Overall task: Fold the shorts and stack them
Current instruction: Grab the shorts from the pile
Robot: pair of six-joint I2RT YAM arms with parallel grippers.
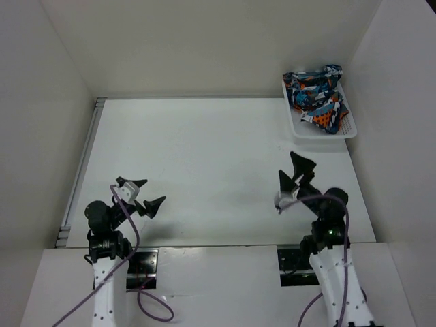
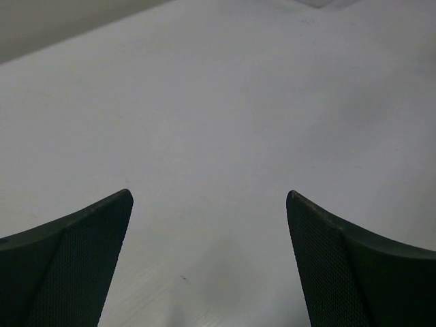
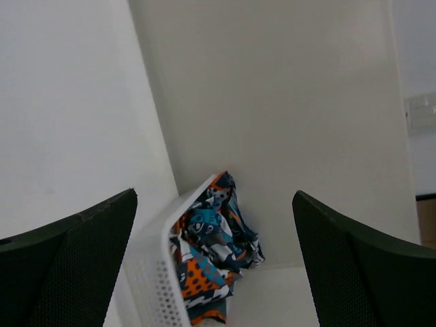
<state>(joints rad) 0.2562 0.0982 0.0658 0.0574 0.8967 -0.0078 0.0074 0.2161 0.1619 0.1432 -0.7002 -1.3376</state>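
Shorts [image 1: 317,95] lie crumpled in the white mesh basket [image 1: 320,136] at two o'clock on the bench [image 1: 204,150], not yet folded. The right claw [image 1: 289,169] hovers spread at five o'clock, facing them; the left claw [image 1: 153,191], also spread, sits at seven. Fetching looks like the step in hand: the next move is to reach in and pinch the fabric.

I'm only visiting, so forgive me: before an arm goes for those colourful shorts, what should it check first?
1. Finding the shorts: crumpled in the white basket, far right corner. Ok.
2. The left jaws open and empty: ok.
3. The right jaws open, empty, facing the basket: ok.
4. Room on the table in front of the arms for folding: ok.
5. The shorts free of the basket's mesh, not snagged: cannot tell.
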